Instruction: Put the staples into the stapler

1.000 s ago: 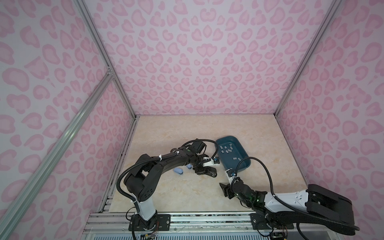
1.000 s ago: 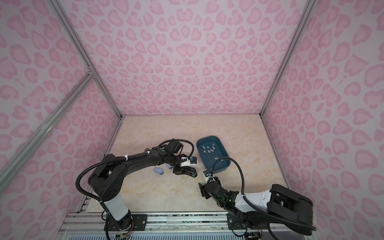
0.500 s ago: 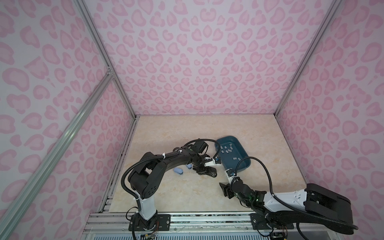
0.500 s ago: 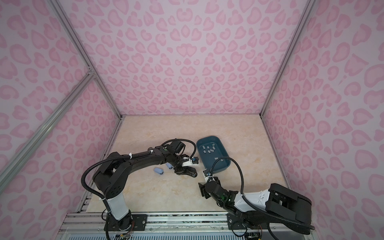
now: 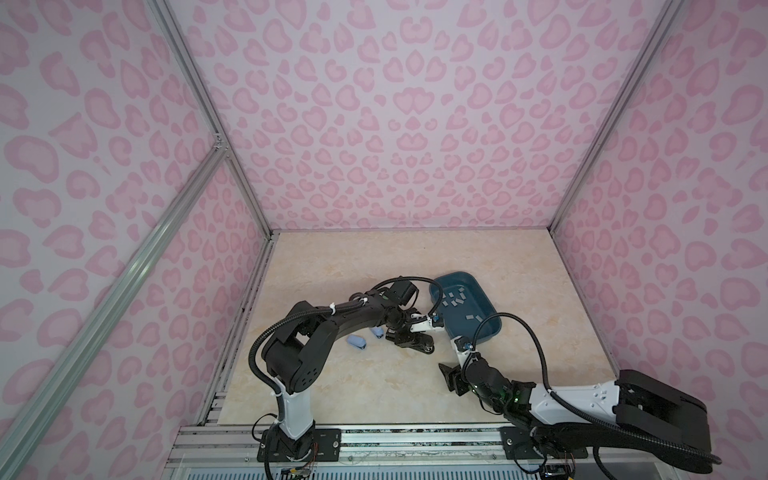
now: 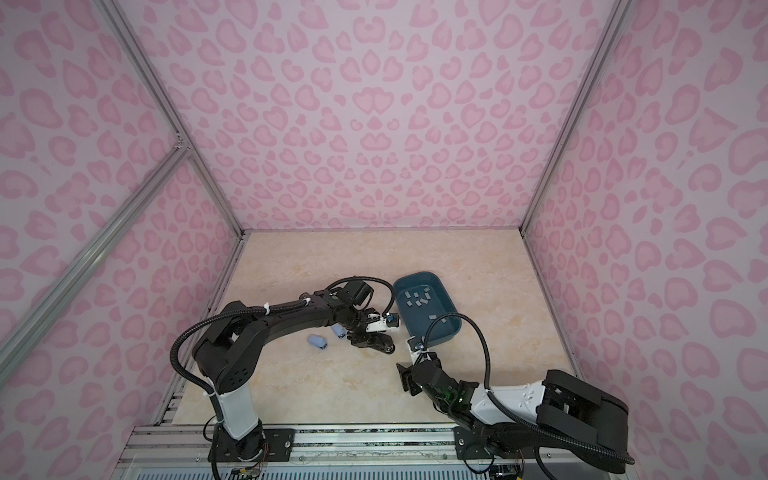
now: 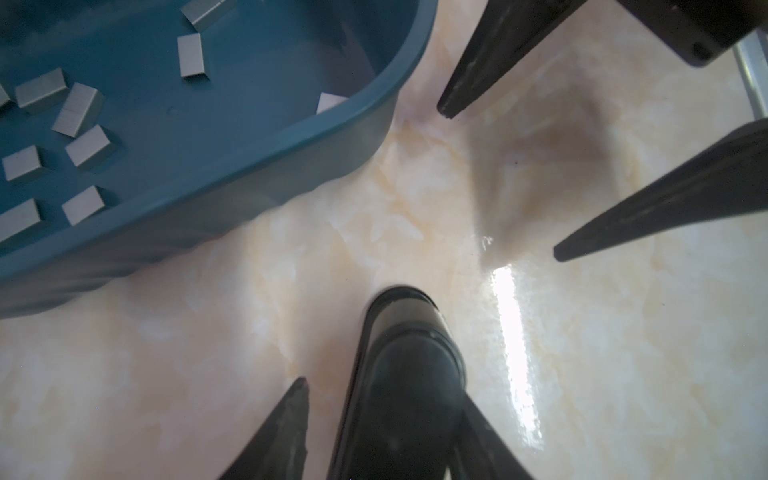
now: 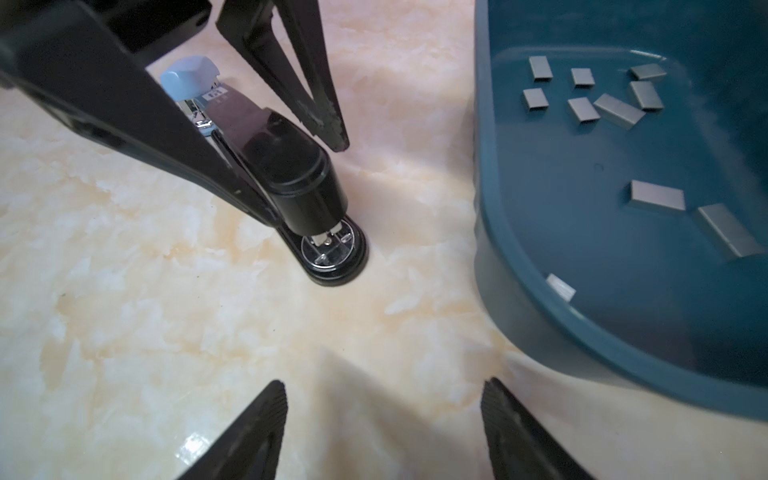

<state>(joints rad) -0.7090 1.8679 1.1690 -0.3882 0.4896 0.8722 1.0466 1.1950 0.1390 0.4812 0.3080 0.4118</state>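
Our left gripper (image 7: 383, 390) straddled the black plastic stapler (image 8: 291, 158), jaws apart and one finger (image 8: 309, 83) clear, probably to steady it. Our right gripper (image 8: 383, 382) hovered spread, empty, beside the dark-teal plastic tub (image 8: 481, 124) holding the flat grey metal staples (image 8: 617, 110).

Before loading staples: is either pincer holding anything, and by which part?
Nothing gripped. The left pincer straddles the black stapler, gap showing on one side; the right pincer is open and empty.

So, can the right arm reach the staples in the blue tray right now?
Probably yes: the right gripper is open beside the tray, whose top is uncovered above the staples.
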